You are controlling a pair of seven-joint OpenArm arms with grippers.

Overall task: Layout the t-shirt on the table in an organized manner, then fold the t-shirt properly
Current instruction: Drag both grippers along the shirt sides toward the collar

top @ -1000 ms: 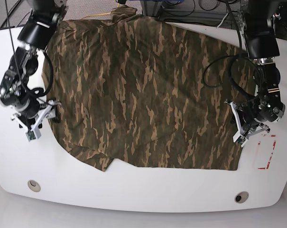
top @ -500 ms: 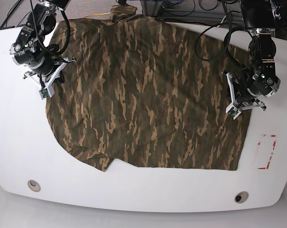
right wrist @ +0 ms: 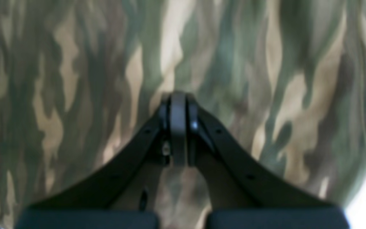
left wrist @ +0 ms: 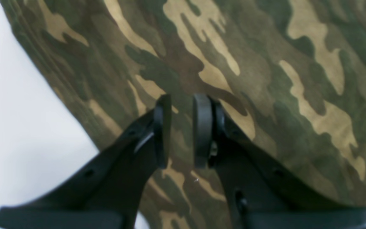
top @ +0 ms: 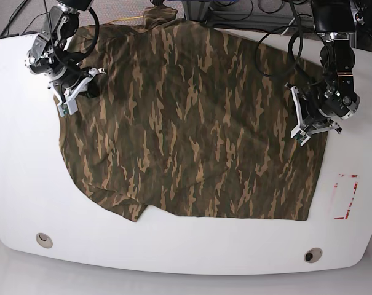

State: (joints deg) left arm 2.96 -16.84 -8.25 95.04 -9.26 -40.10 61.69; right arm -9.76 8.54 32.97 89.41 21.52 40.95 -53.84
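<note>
Toward the far left corner of the table, the right gripper sits over the left edge of the t-shirt. Its wrist view, blurred, shows the two jaws pressed flat together with no gap, and no cloth visibly between them. The camouflage t-shirt lies spread across the middle of the white table, reaching from the far edge down toward the near edge, its lower left corner folded into a point. By the right edge of the shirt, the left gripper hovers over the cloth; its wrist view shows the fingers standing a narrow gap apart, shirt fabric visible through the gap and nothing pinched. A red outline mark lies near the table's right edge, and two small holes sit along the near edge.
</note>
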